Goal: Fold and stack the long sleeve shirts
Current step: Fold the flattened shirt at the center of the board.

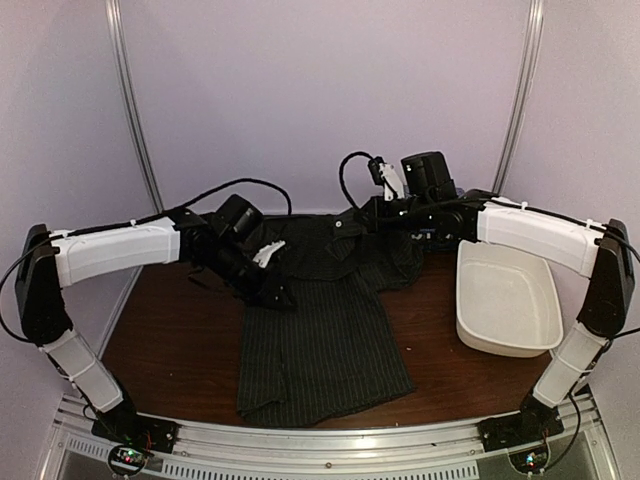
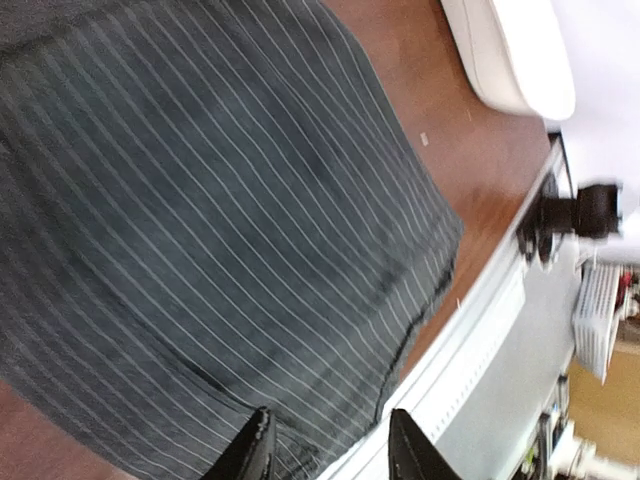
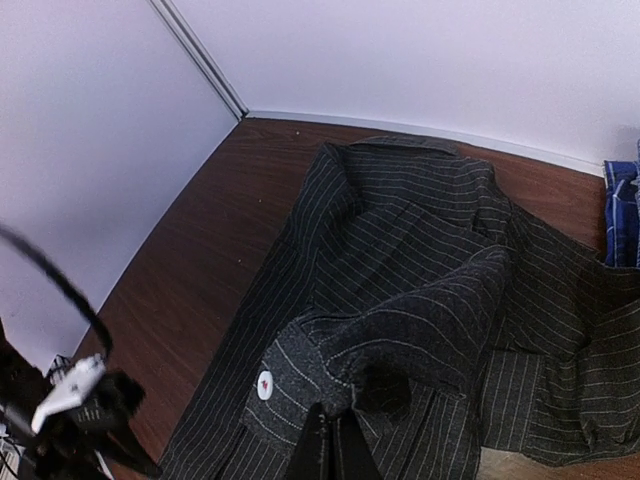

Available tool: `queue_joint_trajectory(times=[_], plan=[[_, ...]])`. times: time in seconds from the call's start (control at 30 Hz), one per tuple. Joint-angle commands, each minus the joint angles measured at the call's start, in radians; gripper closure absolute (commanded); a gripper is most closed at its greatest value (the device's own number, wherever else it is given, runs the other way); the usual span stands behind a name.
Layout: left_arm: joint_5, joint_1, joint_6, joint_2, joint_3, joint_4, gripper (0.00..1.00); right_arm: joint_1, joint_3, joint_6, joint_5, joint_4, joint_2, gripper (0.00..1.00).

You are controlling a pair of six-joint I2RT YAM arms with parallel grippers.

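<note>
A dark charcoal pinstriped shirt (image 1: 320, 330) lies spread on the brown table, collar at the back and hem toward the front. My left gripper (image 1: 278, 292) is over the shirt's left side; in the left wrist view (image 2: 330, 450) its jaws stand open above the striped cloth (image 2: 220, 220). My right gripper (image 1: 358, 222) is at the shirt's upper right. In the right wrist view (image 3: 330, 448) it is shut on the sleeve cuff (image 3: 300, 385), which has a white button (image 3: 265, 384), and holds the sleeve folded over the body. A blue checked shirt (image 3: 622, 215) shows at the right edge.
A white oblong plastic tub (image 1: 505, 300) stands on the right side of the table, also in the left wrist view (image 2: 510, 50). A metal rail (image 1: 330, 440) runs along the front edge. Walls close in the back and sides.
</note>
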Motion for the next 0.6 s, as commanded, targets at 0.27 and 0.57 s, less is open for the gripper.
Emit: queue_joint_trajectory(times=[0.27, 0.57], plan=[[-0.349, 0.27, -0.191, 0.323, 0.262, 0.237, 0.65, 0.098, -0.009, 0.012, -0.024, 0.112, -0.052, 1.0], [-0.357, 0.376, -0.218, 0.583, 0.499, 0.357, 0.65, 0.175, -0.021, 0.012, -0.015, 0.086, -0.104, 1.0]])
